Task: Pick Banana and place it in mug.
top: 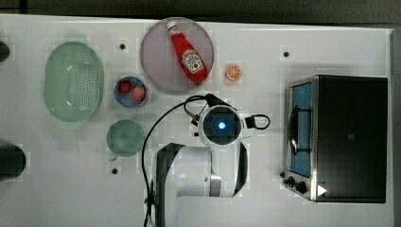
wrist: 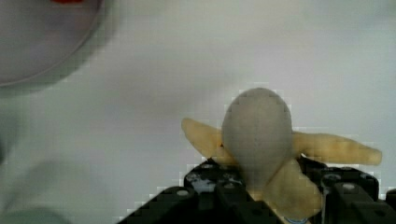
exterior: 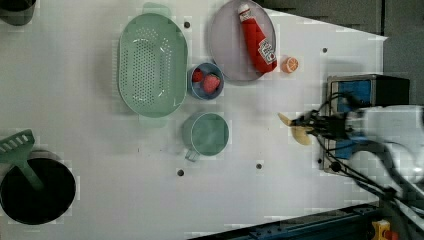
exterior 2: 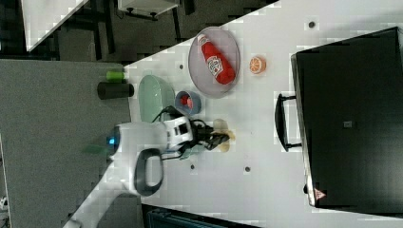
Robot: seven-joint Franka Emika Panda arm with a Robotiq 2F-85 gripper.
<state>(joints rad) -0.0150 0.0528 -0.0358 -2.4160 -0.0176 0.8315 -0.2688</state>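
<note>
Banana [wrist: 261,140] pinched in tool [wrist: 261,196], peeled, skin flaps spread to either side.

Wrist view: tool jaws are pressed on the banana's lower part, white counter [wrist: 187,84] beyond. Top view: arm [top: 220,142] covers the counter's middle; mug [top: 125,137] sits toward the top view's left, below the blue bowl [top: 130,91], beside the colander [top: 74,80]. Left view: banana [exterior: 298,131] hangs at the tool tip, well apart from the mug [exterior: 207,134], near the toaster oven [exterior: 367,92]. Right view: banana [exterior 2: 224,136] sits below the plate [exterior 2: 214,61] bearing a ketchup bottle [exterior 2: 216,59].
</note>
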